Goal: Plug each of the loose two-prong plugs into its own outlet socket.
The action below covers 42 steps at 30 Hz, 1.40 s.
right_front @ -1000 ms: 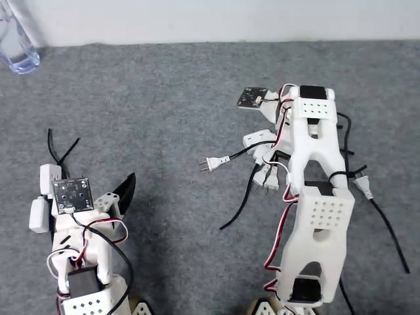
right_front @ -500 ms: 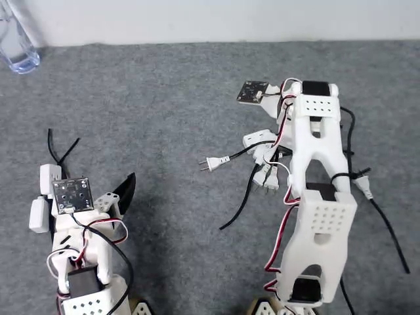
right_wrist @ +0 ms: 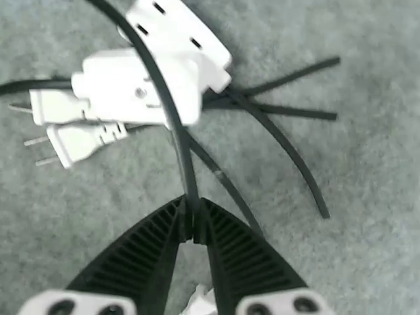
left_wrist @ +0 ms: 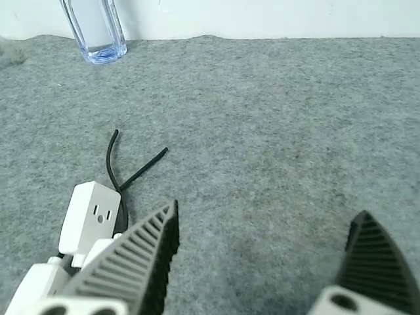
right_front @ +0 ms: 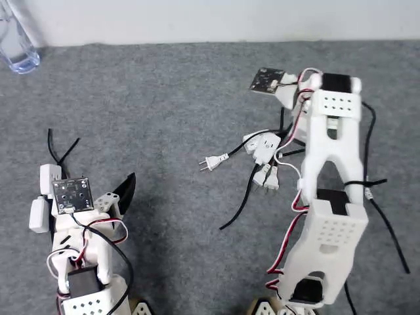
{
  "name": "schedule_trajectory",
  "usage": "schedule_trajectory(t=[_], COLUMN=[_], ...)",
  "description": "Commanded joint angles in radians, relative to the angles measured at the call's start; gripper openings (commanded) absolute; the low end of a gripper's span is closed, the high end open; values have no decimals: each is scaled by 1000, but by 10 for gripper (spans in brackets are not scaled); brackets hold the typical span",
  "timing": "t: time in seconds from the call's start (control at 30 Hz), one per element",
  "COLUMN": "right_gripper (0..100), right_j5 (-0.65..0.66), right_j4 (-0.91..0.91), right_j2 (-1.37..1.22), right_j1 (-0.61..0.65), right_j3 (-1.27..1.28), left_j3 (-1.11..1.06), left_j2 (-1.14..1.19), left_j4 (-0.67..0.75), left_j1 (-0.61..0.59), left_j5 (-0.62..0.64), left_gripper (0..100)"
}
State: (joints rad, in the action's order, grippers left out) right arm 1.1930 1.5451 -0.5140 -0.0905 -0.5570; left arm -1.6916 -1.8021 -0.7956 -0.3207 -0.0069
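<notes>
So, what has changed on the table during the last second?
The right arm swung toward the right of the high view, its end effector shut on a black cord, and the white outlet block beside it shifted slightly. The left arm and the loose plug lying apart stayed put.

1 clear bottle (right_front: 14,41) — by white wall (right_front: 210,20), grey carpet (right_front: 151,98)
</notes>
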Motion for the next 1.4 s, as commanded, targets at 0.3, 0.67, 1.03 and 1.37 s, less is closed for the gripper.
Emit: schedule_trajectory(t=[0.3,0.67,1.03,1.37], right_gripper=[229,186,184,182], right_j5=[11,12,12,12], right_j4=[30,-15,-44,-64], right_j2=[-38,-50,-76,-114], right_j1=[45,96,107,110], right_j3=[-52,-52,-52,-57], left_j3=[7,7,7,7], left_j2=[-11,-11,-11,-11], left_j4=[12,12,12,12], left_j1=[8,6,6,6], left_j5=[-9,-9,-9,-9], left_gripper=[379,379,379,379])
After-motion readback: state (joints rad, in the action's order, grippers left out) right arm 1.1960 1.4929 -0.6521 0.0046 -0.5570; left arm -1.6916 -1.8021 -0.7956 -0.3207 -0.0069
